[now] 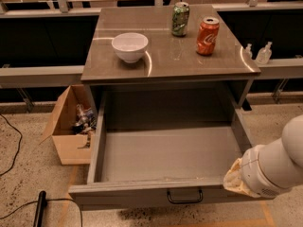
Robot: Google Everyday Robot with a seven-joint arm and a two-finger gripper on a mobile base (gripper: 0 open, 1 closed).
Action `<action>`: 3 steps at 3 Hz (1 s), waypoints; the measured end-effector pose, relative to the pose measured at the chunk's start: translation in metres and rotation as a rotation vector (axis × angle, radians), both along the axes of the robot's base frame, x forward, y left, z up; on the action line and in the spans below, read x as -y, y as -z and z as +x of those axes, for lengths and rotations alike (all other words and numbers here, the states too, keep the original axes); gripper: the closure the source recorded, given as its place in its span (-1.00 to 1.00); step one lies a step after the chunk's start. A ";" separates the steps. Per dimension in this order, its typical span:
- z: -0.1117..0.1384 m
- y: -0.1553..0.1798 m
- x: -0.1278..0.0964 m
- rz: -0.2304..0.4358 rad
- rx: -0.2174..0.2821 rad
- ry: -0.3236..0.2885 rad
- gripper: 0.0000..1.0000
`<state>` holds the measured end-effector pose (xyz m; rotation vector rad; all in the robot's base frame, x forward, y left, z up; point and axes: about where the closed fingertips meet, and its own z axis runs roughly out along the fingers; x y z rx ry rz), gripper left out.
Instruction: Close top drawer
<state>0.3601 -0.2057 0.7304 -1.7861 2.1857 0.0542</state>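
Observation:
The top drawer (pixel 165 155) is pulled wide open under the grey cabinet top. Its plain grey inside holds nothing. Its front panel, with a small dark bail handle (pixel 184 196), is at the bottom of the view. My white arm (pixel 277 167) comes in from the lower right. My gripper (pixel 233 179) is at the arm's tan-covered end, against the right end of the drawer's front panel, mostly hidden by the arm.
On the cabinet top (pixel 165 56) stand a white bowl (pixel 129 46), a green can (pixel 180 19) and a red cola can (pixel 207 30). An open cardboard box (pixel 71 126) with clutter sits on the floor at the left. A black cable (pixel 14 141) lies further left.

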 end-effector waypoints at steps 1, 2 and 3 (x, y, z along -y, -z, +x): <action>-0.012 0.005 0.002 -0.002 -0.013 0.006 1.00; -0.020 0.017 -0.001 0.002 -0.031 0.007 1.00; -0.022 0.031 -0.006 0.006 -0.046 0.002 1.00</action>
